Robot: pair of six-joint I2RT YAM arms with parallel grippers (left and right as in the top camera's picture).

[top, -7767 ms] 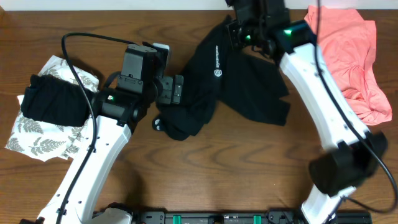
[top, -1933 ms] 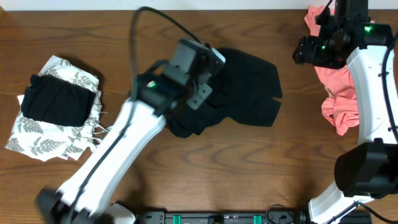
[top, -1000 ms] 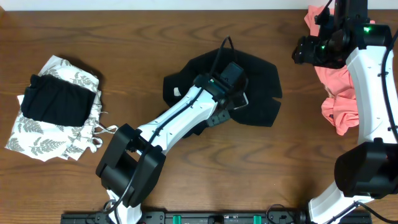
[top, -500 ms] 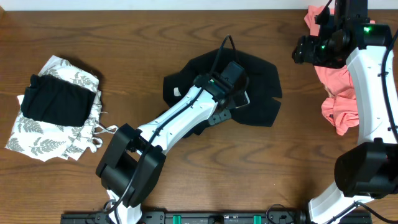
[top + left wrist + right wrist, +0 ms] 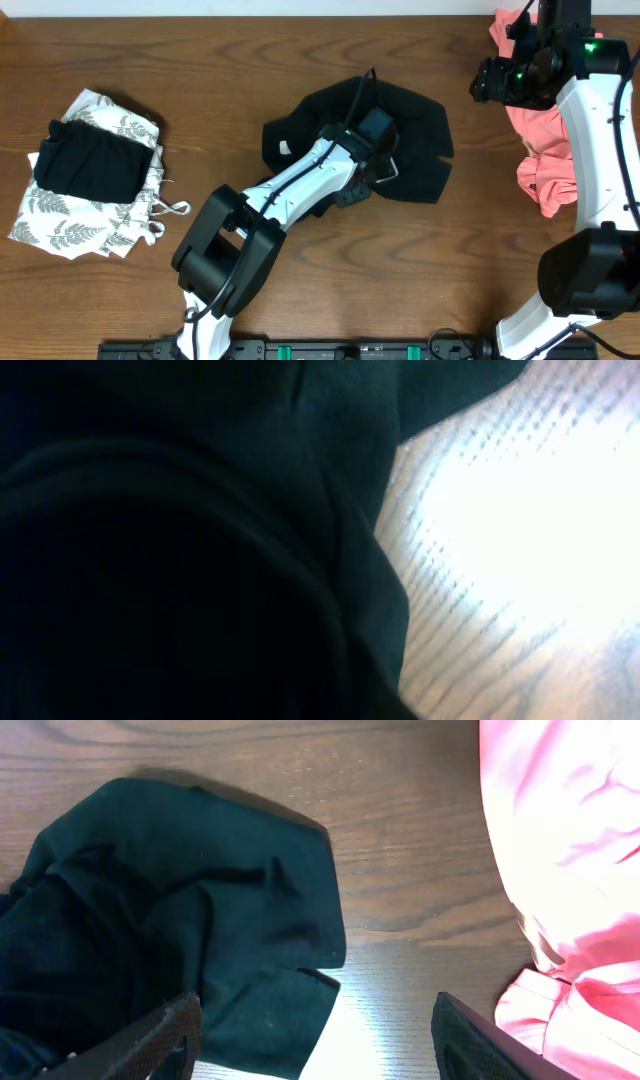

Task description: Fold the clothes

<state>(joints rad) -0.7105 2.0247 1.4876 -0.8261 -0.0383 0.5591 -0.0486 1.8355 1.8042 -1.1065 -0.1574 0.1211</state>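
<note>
The clothes being handled are a black shirt [image 5: 415, 130] lying crumpled at the table's centre. My left gripper [image 5: 383, 160] is pressed down into its middle, shut on a fold of the fabric. In the left wrist view, black cloth [image 5: 200, 510] fills the left and middle and hides the fingers. My right gripper [image 5: 320, 1050] hangs open and empty above the table, to the right of the shirt's edge [image 5: 180, 900]. Both of its fingertips [image 5: 165, 1040] show at the bottom of the right wrist view. In the overhead view the right gripper [image 5: 482, 82] is at the far right.
A salmon-pink garment [image 5: 545, 150] is heaped at the right edge, under the right arm, and shows in the wrist view too [image 5: 570, 840]. At the left, a folded black garment [image 5: 90, 165] rests on a white leaf-print one [image 5: 70, 215]. Bare wood [image 5: 520, 510] borders the shirt.
My left gripper has closed on the black shirt and its arm has moved down and across. The right arm has moved to the far right and its gripper has opened. The other garments have not moved.
</note>
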